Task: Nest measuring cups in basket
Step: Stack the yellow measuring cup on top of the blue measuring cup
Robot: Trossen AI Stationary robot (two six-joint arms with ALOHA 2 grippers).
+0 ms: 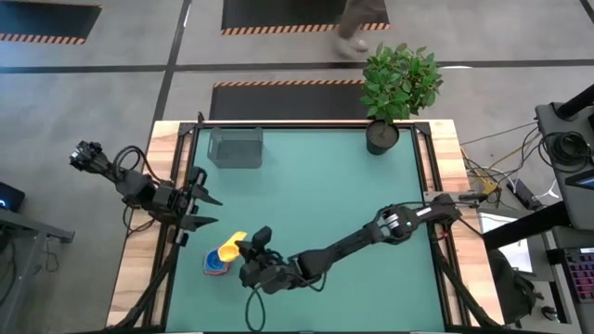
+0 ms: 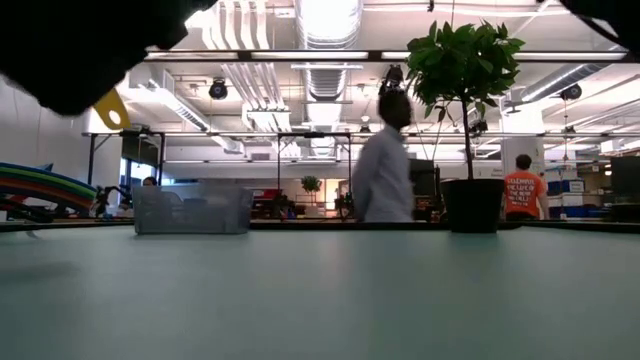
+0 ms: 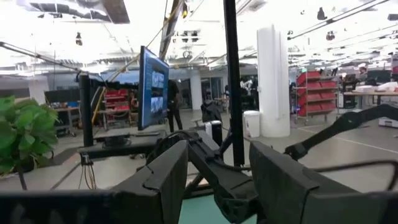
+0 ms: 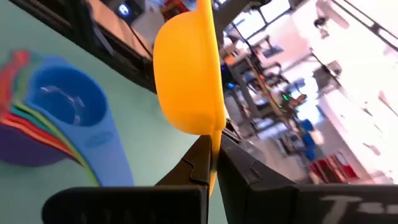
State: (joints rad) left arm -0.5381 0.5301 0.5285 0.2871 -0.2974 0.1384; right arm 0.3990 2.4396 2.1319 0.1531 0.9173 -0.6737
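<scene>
My right gripper (image 1: pixel 243 249) reaches across to the table's near left and is shut on the yellow measuring cup (image 4: pixel 186 68), held above the mat. Just beside it, a nested stack of cups (image 1: pixel 215 263) sits on the green mat, a blue cup (image 4: pixel 65 102) uppermost, with red, green and purple edges fanning out beneath it. The grey see-through basket (image 1: pixel 235 147) stands on its base near the far left of the mat and also shows in the low view (image 2: pixel 192 210). My left gripper (image 1: pixel 206 210) waits open at the table's left edge. My right gripper pinches the yellow cup's handle (image 4: pixel 213 163) between its two fingers. They come roughly level from the table's right, crossing the handle. The cup is lifted clear and turned on its side, its bowl (image 4: pixel 183 74) beyond the fingertips.
A black pot with a green plant (image 1: pixel 382 135) stands at the mat's far right corner. Wooden rails (image 1: pixel 158 186) border the mat (image 1: pixel 325 195). A person (image 2: pixel 382 170) walks past beyond the far edge. The mat's middle and right lie bare.
</scene>
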